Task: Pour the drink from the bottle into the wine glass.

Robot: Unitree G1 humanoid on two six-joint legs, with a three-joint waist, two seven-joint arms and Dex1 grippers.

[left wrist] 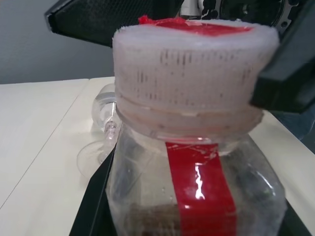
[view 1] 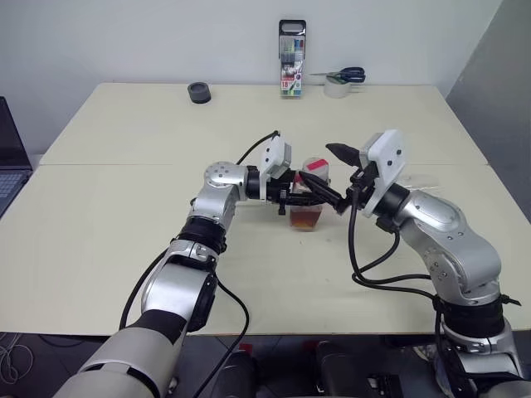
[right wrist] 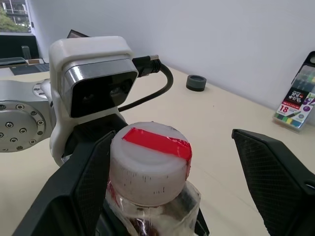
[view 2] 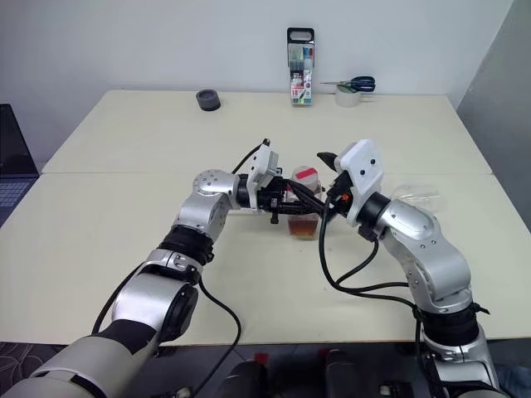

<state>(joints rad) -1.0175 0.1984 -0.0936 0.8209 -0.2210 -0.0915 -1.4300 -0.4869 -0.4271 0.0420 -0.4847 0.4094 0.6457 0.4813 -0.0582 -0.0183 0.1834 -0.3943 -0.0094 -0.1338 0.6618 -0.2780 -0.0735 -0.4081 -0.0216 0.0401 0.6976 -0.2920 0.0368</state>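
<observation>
Head views: bottle (view 1: pixel 309 192) stands upright near table (view 1: pixel 124 215) centre, cap still on, amber drink (view 1: pixel 305 219) low in it. L gripper (view 1: pixel 309 197) comes in from 9 o'clock, fingers pressed tight on the bottle's body. R gripper (view 2: pixel 326 184) is at the bottle's 3 o'clock, up at cap level, fingers spread wide; one black fingertip sticks up at 12 o'clock of the cap, other sits low beside the bottle. Can't tell if either touches the cap. Glass (view 2: pixel 417 196) lies tipped on its side past the R arm, at 3 o'clock of the bottle. Far edge of table, 12 o'clock: marker pack (view 1: pixel 291 60), tape roll (view 1: pixel 337 88) w/ scissors (view 1: pixel 342 75) on it, small dark ring (view 1: pixel 198 92) at 11 o'clock. Laptop (view 1: pixel 10 162) edge off the table at 9 o'clock.

L wrist view: white ribbed cap (left wrist: pixel 189 73) w/ red tape across the top, red label strip (left wrist: pixel 199 189) down the bottle's front. Glass behind it, on its side, foot toward camera. No writing readable on the label.

R wrist view: cap from above, red tape strip over it, R fingers (right wrist: pixel 275 179) standing well apart either side of the cap, not closed on it. L wrist camera box sits just behind the bottle. Marker pack reads "18"; rest too small.
</observation>
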